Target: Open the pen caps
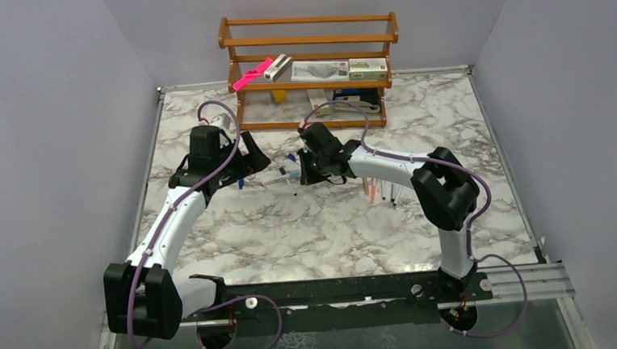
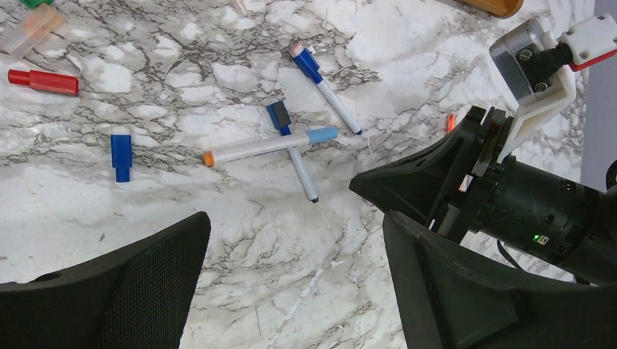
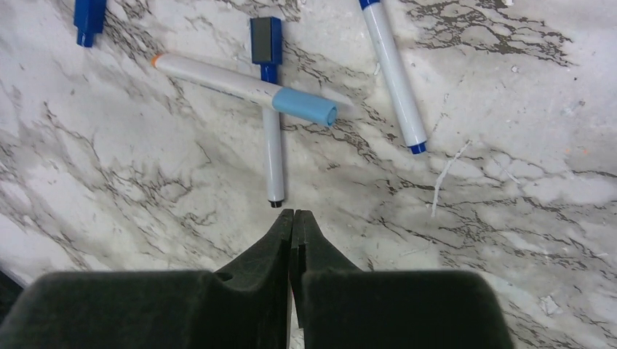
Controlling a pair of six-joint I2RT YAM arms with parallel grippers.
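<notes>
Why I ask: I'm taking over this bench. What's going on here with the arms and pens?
Two arms are working over pens scattered on a marble table. The right gripper hovers just short of two crossed pens, a light-blue-capped pen lying over a blue-capped pen, with its jaws pressed shut. The left gripper hangs open above the same spot, holding nothing. A loose blue cap lies nearby, and a third pen has its cap on.

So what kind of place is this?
Probably a robot practice booth: a left arm and right arm bolted at the edge of a marble-look table, plain walls boxing it in, and marker pens scattered to work on.
</notes>
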